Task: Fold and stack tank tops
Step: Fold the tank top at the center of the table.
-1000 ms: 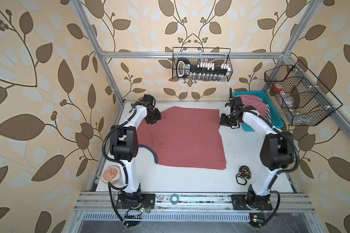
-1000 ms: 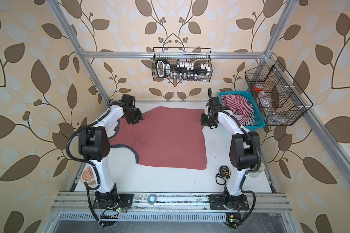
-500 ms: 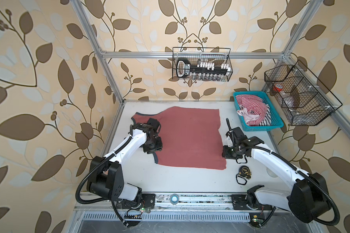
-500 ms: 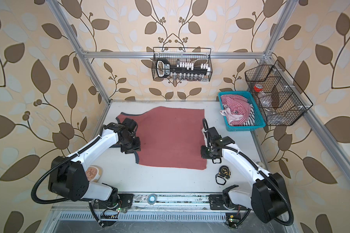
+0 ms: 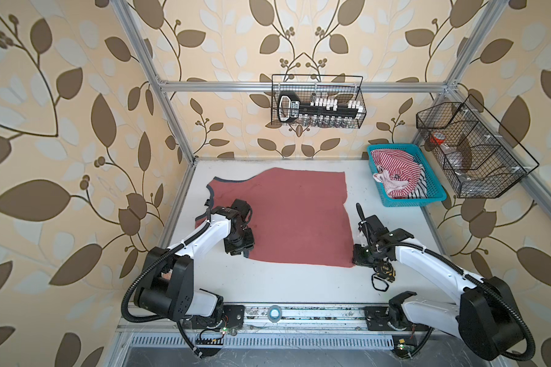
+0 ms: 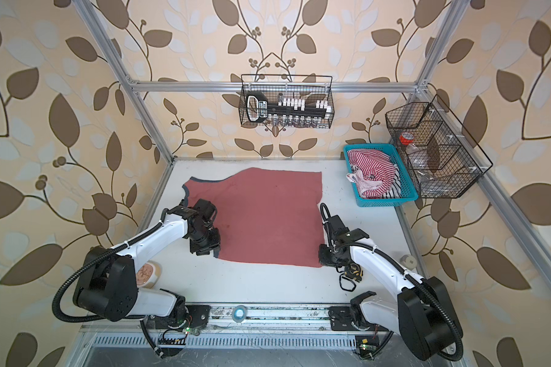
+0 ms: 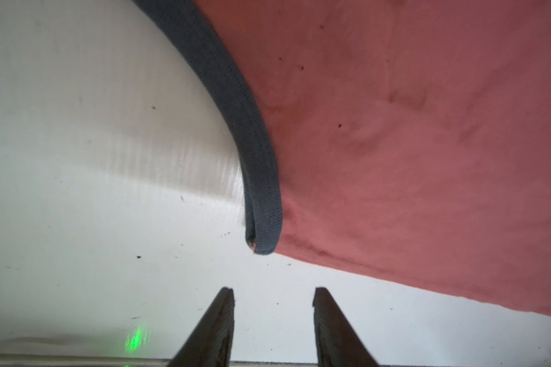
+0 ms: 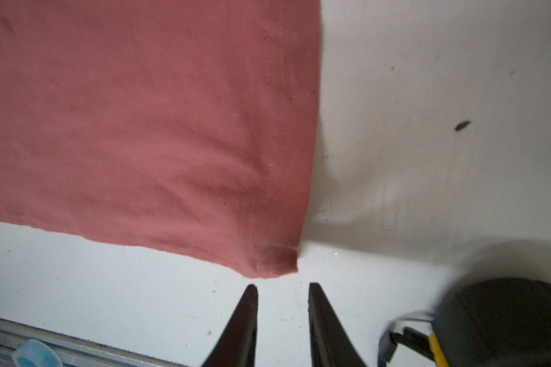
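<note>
Your worktop (image 5: pixel 268 282) is a white, slightly glossy board, flecked with small dark specks and scuffs, boxed in by an aluminium frame (image 5: pixel 299 85) with cream wallpaper (image 5: pixel 61 127) of brown leaves behind it on three sides. The dusty red tank top (image 5: pixel 293 216) lies flat across the middle of the worktop and reaches almost to the back edge, with its dark blue-grey trim toward the left edge and its stitched hem toward the right edge. The striped tank top (image 5: pixel 395 171) sits bunched in a teal plastic basket (image 5: pixel 414 202) at the back right corner. Your left gripper (image 7: pixel 273 289) stands with its jaws spread and empty over bare worktop, just short of the shirt's trimmed corner nearest the front edge. Your right gripper (image 8: pixel 282 285) has its jaws apart by a narrower gap, also empty, just short of the hem corner nearest the front edge; it does not touch the cloth. A black and yellow tape measure (image 5: pixel 385 270) lies on the worktop just beside that gripper, toward the front right. A small roll of tape (image 5: pixel 274 313) rests on the rail along the front edge. One black wire basket (image 5: pixel 317 101) hangs from the back frame bar and a second wire basket (image 5: pixel 471 152) hangs along the right side.
</note>
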Controlling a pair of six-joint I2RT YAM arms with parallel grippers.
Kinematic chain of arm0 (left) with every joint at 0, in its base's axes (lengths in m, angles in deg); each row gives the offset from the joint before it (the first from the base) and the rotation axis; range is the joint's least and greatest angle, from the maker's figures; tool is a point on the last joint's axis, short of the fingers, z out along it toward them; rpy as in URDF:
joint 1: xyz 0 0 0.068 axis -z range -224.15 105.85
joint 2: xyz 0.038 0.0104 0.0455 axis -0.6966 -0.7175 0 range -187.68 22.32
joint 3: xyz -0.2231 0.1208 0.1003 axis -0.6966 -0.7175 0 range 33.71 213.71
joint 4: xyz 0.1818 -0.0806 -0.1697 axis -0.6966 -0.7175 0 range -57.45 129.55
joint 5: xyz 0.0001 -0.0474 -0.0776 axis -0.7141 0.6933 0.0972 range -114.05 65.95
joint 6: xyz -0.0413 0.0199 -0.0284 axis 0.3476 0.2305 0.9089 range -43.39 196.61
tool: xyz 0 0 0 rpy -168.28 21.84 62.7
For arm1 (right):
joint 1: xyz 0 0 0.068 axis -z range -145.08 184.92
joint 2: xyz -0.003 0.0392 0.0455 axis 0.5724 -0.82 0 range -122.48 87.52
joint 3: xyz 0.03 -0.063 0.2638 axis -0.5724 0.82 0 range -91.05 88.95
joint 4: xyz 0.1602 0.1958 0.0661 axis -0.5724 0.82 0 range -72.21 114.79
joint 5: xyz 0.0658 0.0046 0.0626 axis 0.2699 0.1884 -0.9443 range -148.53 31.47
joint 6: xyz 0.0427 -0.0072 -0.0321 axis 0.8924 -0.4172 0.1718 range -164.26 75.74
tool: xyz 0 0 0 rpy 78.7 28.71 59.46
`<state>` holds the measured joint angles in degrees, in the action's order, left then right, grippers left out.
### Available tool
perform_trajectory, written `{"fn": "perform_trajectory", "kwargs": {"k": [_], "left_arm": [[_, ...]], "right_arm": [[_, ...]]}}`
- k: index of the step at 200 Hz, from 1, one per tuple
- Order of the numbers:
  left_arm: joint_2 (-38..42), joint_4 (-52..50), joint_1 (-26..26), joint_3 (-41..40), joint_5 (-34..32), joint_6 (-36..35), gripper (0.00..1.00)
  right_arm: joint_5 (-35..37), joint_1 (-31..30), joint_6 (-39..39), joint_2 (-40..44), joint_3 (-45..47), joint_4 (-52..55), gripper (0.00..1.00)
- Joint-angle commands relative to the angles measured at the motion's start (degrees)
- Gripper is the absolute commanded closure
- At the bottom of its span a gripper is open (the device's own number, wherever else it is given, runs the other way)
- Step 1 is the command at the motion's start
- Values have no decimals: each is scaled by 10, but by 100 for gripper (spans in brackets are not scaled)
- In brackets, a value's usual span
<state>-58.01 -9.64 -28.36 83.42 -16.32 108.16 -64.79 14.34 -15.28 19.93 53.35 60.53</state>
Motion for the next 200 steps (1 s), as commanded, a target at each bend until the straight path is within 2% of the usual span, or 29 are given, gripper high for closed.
{"fn": "perform_trajectory", "kwargs": {"k": [1, 136, 200], "left_arm": [[-13, 24, 3, -20, -4, 20, 57], [-66, 97, 3, -67, -15, 66, 61], [-68, 107, 3, -80, -8, 72, 83]], "right_arm": [[7, -3, 18, 8, 12, -3, 71], [-7, -3, 44, -23, 54, -63, 72], [-1, -10, 47, -35, 48, -62, 72]]}}
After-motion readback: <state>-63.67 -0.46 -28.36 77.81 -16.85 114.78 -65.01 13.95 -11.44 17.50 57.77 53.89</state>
